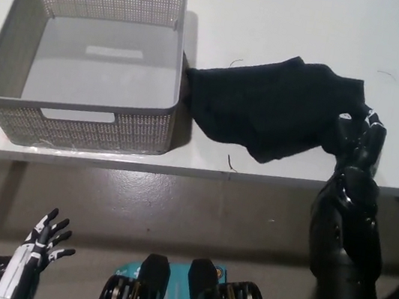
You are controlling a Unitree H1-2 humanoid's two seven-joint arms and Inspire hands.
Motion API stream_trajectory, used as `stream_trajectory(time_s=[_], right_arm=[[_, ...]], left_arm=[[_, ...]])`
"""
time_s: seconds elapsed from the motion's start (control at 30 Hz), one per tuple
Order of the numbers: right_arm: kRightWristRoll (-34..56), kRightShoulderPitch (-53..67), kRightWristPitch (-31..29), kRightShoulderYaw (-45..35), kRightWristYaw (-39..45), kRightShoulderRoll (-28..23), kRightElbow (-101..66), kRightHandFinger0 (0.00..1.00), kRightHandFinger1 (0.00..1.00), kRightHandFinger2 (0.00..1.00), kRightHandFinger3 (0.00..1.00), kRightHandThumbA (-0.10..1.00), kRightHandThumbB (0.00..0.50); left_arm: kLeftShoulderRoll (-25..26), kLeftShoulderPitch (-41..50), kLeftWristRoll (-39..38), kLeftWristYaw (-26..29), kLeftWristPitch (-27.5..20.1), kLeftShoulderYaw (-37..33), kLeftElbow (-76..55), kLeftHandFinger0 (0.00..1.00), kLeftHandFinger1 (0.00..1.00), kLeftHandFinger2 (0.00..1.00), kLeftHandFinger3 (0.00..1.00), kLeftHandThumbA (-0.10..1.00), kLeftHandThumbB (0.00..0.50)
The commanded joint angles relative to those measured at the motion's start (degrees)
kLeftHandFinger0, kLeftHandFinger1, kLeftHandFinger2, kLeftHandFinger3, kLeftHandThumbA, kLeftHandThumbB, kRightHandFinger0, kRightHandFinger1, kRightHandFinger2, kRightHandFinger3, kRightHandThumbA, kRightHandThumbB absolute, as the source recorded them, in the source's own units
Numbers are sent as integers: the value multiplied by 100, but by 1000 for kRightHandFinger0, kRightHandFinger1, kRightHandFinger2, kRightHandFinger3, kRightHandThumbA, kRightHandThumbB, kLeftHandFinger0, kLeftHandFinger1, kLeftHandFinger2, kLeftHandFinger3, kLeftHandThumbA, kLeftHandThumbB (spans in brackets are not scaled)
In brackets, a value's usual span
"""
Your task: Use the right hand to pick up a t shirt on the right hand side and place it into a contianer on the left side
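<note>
We see the black t shirt (270,111) bunched on the white table (296,21), its left edge touching the grey basket (22,23). Right of the basket, the black right hand (357,136) grasps the shirt's right end. Below the basket, the white left hand (40,242) rests with fingers spread, holding nothing.

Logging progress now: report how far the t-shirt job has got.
Done: the right hand has reached the black t-shirt and seems closed on its right edge. In hand: the shirt lies bunched on the table, its left end touching the grey basket. Left: lift it and drop it into the basket. The left hand hangs open below the table.
</note>
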Motion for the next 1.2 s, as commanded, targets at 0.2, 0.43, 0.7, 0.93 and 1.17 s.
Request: stream_trajectory(time_s=[0.2, 0.43, 0.7, 0.93, 1.17], right_arm=[[2297, -816, 1608, -879, 316, 329, -972, 0, 31, 392, 817, -100, 41], [2842, -966, 2079, -1195, -27, 518, -1268, 0, 0, 363, 958, -100, 41], [4247, -1250, 2366, -1251, -328, 555, -1836, 0, 0, 438, 1000, -100, 49], [4959, -1529, 2366, -946, -874, 449, -2393, 0, 0, 436, 1000, -100, 35], [5577, -2283, 2366, -1441, -1424, 314, -2421, 0, 0, 329, 1000, -100, 16]], left_arm=[[19, 76, -27, -26, -257, 37, 7, 793, 907, 924, 993, 949, 415], [-3, 111, -44, -24, -249, 36, -21, 794, 907, 924, 996, 931, 393], [-20, 157, -44, -26, -186, 43, -93, 808, 916, 926, 1000, 929, 364], [-15, 144, -112, -74, -218, 47, -68, 811, 928, 935, 1000, 916, 367], [-37, 157, -138, -71, -283, 58, -7, 816, 910, 922, 996, 904, 394]])
